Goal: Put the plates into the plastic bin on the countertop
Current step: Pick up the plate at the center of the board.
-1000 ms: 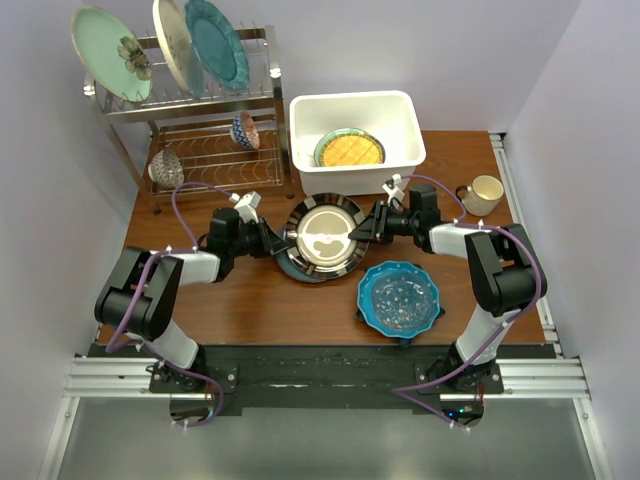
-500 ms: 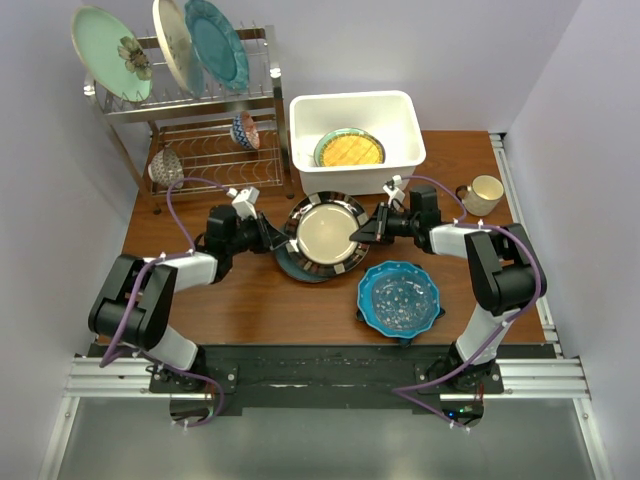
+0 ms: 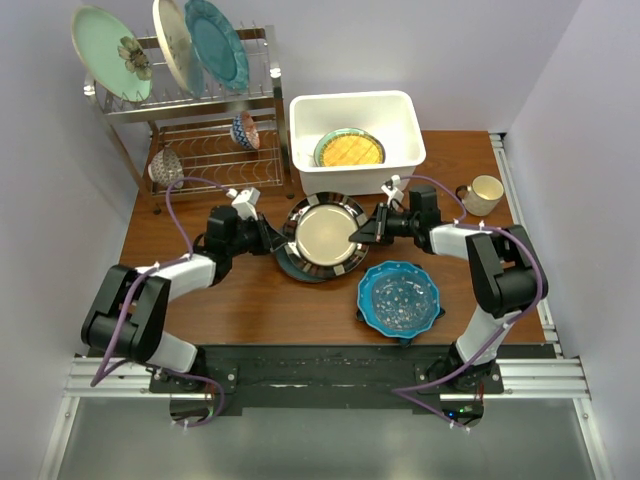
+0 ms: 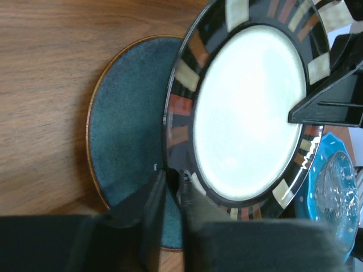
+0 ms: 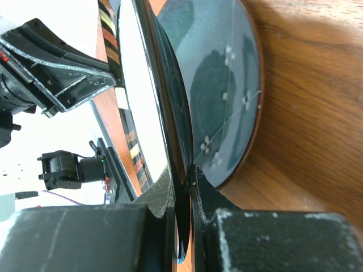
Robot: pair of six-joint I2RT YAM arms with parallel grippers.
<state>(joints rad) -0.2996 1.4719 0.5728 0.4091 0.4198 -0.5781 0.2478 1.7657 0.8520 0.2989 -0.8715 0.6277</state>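
The dark-rimmed cream plate (image 3: 323,234) is held between both grippers just in front of the white plastic bin (image 3: 355,181). My left gripper (image 3: 276,239) is shut on its left rim, and my right gripper (image 3: 362,232) is shut on its right rim. In the left wrist view the gripper (image 4: 173,182) pinches the plate (image 4: 249,107) above a dark-blue plate (image 4: 127,119). In the right wrist view the gripper (image 5: 184,175) clamps the rim (image 5: 148,85), which is raised over the dark-blue plate (image 5: 218,79). A green-rimmed yellow plate (image 3: 349,149) lies in the bin. A blue scalloped plate (image 3: 400,296) lies on the countertop (image 3: 250,300).
A chrome wire rack (image 3: 200,105) at the back left holds a mint flower plate (image 3: 108,52), a pale plate (image 3: 170,45) and a teal plate (image 3: 216,42), with two small bowls (image 3: 245,130) below. A cream mug (image 3: 483,193) stands at the right.
The left gripper has kept hold of the cream plate and the right gripper has closed on it. The left elbow has shifted outward.
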